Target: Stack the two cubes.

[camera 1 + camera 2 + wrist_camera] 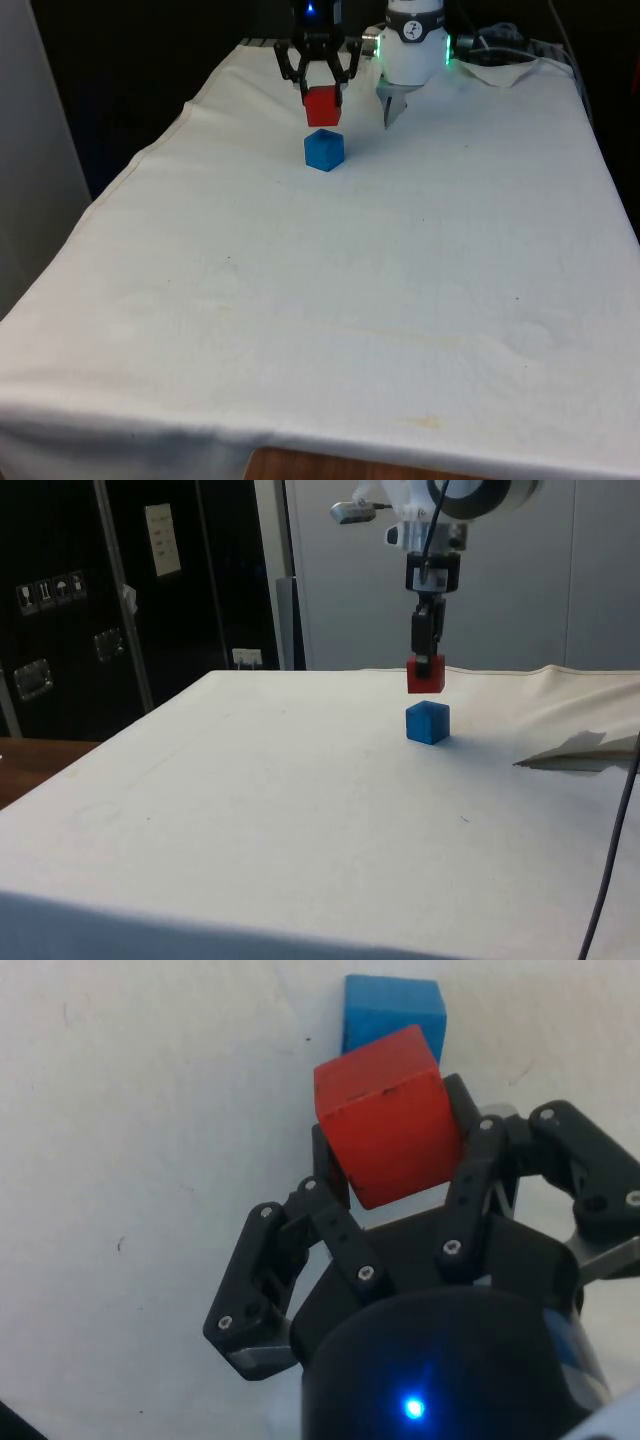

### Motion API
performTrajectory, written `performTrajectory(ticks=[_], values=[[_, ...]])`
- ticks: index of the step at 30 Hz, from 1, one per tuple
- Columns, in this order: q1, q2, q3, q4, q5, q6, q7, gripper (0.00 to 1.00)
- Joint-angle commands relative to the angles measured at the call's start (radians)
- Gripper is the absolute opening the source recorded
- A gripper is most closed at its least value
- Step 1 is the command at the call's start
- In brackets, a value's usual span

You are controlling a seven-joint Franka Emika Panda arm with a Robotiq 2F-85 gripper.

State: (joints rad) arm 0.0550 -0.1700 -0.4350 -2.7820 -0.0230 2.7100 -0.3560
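White cloth is covering the table (330, 300) from edge to edge, with dark cabinets standing behind it in the side view. Above the far part of the table the black two-finger hand (321, 88) is hanging with its fingers pinching a small red solid cube (322, 105), which is sitting clear of the cloth. A small blue solid cube (324, 150) is resting on the cloth just below the red one; in the side view a narrow gap is showing between the red cube (425, 674) and the blue cube (428, 722), so they are not touching. In the wrist view the red cube (390, 1115) is covering the near part of the blue cube (392, 1012), and the fingertips are showing at either side of the red block. Whether the red cube is sitting squarely over the blue one is hard to judge.
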Motion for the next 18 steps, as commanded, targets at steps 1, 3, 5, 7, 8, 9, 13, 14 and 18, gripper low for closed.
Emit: performTrajectory(ticks=[1, 3, 5, 7, 8, 9, 13, 14, 18], values=[[-0.005, 0.001, 0.006, -0.002, -0.013, 0.008, 0.014, 0.01], [-0.004, 0.000, 0.005, -0.002, -0.011, 0.007, 0.012, 0.01], [-0.003, 0.000, 0.003, -0.001, -0.007, 0.005, 0.007, 0.01], [-0.003, 0.001, 0.002, -0.001, -0.007, 0.005, 0.005, 0.01], [-0.003, 0.001, 0.001, -0.001, -0.007, 0.005, 0.005, 0.01], [-0.003, 0.003, 0.001, -0.002, -0.008, 0.008, 0.004, 0.01], [-0.005, 0.008, 0.001, -0.003, -0.012, 0.012, 0.006, 0.01], [-0.006, 0.011, 0.002, -0.003, -0.015, 0.014, 0.007, 0.01], [0.000, 0.007, -0.001, -0.003, 0.000, 0.001, -0.003, 0.01]])
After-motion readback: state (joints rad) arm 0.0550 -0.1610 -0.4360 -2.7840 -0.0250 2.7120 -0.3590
